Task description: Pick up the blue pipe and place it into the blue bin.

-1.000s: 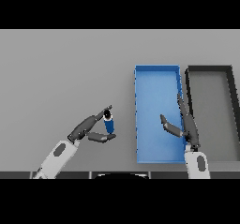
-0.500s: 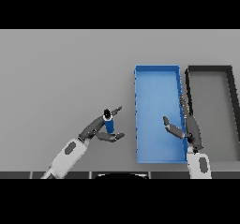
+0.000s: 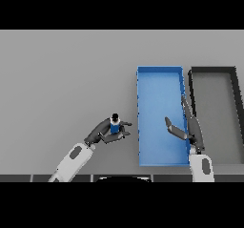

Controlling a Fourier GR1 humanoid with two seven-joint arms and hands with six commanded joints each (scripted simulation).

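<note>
From the head view, the left hand (image 3: 106, 132) has its fingers and thumb wrapped around the blue pipe (image 3: 115, 125), which stands upright in the grasp, just left of the blue bin (image 3: 141, 117) and not yet over it. So the pick looks done, I'd say; the carry across the rim and the release are left. The bin holds nothing I can see. The right hand (image 3: 188, 125) hangs over the bin's right edge, fingers straight and released, beside a dark bin (image 3: 235, 98).
</note>
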